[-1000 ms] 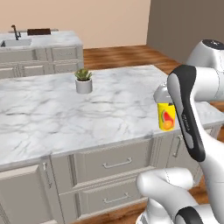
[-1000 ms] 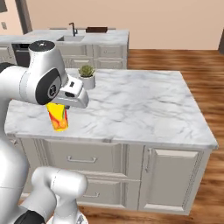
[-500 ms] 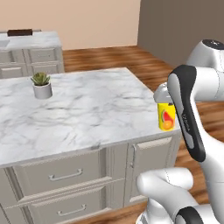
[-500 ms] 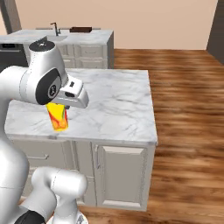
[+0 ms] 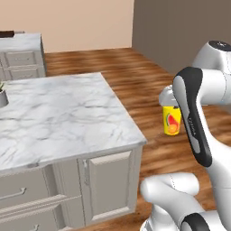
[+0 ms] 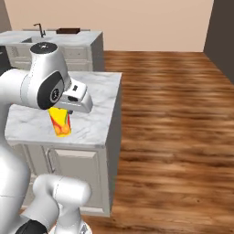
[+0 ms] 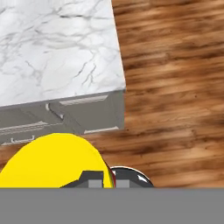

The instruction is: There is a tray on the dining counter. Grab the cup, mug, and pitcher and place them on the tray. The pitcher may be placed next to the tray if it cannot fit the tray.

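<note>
Claw (image 5: 170, 104) is closed tight on the yellow cup (image 5: 172, 120), gripping it near the rim. The cup hangs upright in the air, off the tabletop, red-orange design facing out. In the left base view it sits out over the wood floor (image 5: 135, 72), just past the corner of the marble island (image 5: 58, 113). In the right base view the cup (image 6: 60, 121) shows below the white wrist, in front of the island's top (image 6: 98, 98). In the hand view the cup's yellow side (image 7: 52, 162) sits right at the bottom between the fingertips, with the island edge and cabinet doors (image 7: 87, 113) beyond. Far back, a second tabletop with a black faucet (image 6: 40, 30) and a dark tray (image 6: 68, 31).
</note>
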Motion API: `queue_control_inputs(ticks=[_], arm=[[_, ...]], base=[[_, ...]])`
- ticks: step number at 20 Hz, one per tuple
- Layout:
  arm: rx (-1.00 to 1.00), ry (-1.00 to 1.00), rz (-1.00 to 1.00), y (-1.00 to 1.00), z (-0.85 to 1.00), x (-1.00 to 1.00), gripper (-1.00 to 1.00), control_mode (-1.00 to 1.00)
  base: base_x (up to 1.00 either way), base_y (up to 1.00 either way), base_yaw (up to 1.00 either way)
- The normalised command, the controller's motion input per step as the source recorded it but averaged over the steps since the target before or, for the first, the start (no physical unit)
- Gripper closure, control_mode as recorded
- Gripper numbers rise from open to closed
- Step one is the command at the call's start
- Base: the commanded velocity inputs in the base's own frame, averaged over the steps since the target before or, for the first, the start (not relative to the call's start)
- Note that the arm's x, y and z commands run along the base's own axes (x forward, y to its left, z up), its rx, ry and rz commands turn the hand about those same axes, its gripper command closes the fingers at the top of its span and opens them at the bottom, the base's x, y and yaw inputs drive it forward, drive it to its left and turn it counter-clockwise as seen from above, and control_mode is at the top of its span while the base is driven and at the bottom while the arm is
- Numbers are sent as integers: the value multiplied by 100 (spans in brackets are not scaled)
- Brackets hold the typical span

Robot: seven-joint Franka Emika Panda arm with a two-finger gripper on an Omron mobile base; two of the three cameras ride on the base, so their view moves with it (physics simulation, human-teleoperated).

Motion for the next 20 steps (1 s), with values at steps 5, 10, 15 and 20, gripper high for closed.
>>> queue_control_inputs(ticks=[5, 10, 15, 20], arm=[[0, 0, 0, 0, 0, 0, 100, 100], [0, 0, 0, 0, 0, 0, 100, 100], [0, 0, 0, 0, 0, 0, 100, 100], [0, 0, 0, 0, 0, 0, 100, 100]], base=[[33, -100, 0], [65, -100, 0], [100, -100, 0], [100, -94, 0]])
